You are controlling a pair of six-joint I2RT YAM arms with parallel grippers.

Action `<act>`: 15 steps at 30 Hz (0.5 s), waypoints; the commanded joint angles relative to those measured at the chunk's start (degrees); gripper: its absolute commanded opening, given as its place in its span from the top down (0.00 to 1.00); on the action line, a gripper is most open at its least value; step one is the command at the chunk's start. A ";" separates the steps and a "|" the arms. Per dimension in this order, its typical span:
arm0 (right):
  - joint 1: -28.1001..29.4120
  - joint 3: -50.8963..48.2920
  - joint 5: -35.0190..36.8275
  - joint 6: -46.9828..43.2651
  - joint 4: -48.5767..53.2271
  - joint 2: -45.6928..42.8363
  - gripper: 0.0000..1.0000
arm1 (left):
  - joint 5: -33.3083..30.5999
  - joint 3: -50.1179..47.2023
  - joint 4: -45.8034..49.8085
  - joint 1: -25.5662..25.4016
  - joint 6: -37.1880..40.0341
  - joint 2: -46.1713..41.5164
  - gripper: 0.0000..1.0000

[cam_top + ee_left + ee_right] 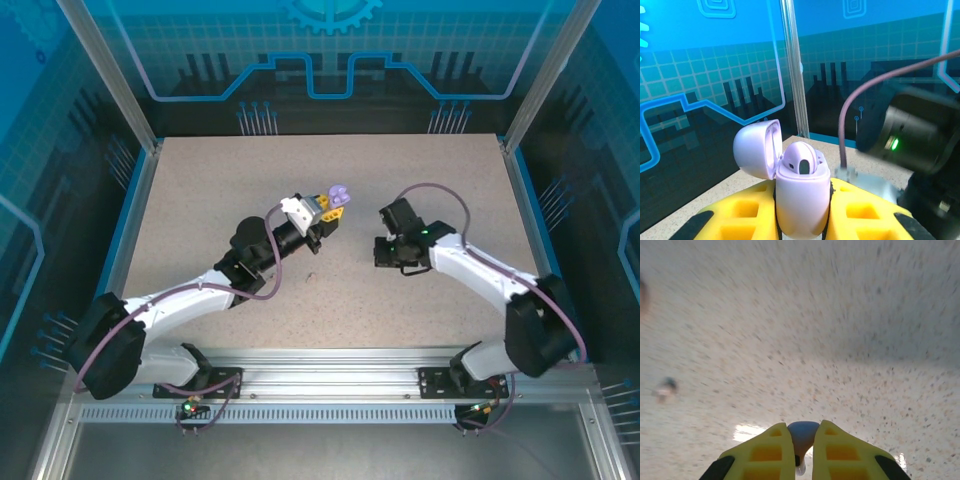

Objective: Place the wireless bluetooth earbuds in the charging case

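Observation:
My left gripper (802,194) is shut on the pale purple charging case (802,210) and holds it upright above the table. Its round lid (756,148) is swung open to the left. One pale purple earbud (801,159) sits in the case's well. From above, the case (339,195) shows at the tip of the left gripper (325,212) near the table's middle. My right gripper (802,434) is shut on a second earbud (803,432), bulb forward and stem back between the yellow fingers (765,452), just above the table. This gripper (388,252) stands right of the case, apart from it.
The speckled table (220,180) spreads all round both arms. A small blurred object (664,387) lies on it to the left of the right gripper. The right arm's dark wrist (910,135) looms close behind the case. Blue and dark patterned walls (330,60) ring the table.

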State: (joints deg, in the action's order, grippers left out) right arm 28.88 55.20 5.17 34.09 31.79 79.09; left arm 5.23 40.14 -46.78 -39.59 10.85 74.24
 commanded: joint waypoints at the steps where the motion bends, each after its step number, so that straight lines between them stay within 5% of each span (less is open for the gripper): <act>1: -1.68 0.99 -2.12 -2.45 -2.11 -6.11 0.91 | 2.00 0.65 -0.83 -0.44 0.75 -1.94 1.00; 15: -8.34 19.00 -10.35 -7.56 -5.40 -17.41 0.89 | 6.25 6.04 -1.62 -0.33 3.38 0.28 1.00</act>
State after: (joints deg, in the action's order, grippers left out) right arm 21.67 71.07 -2.07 28.01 28.77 62.72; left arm 9.32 42.65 -46.57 -39.59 12.60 73.97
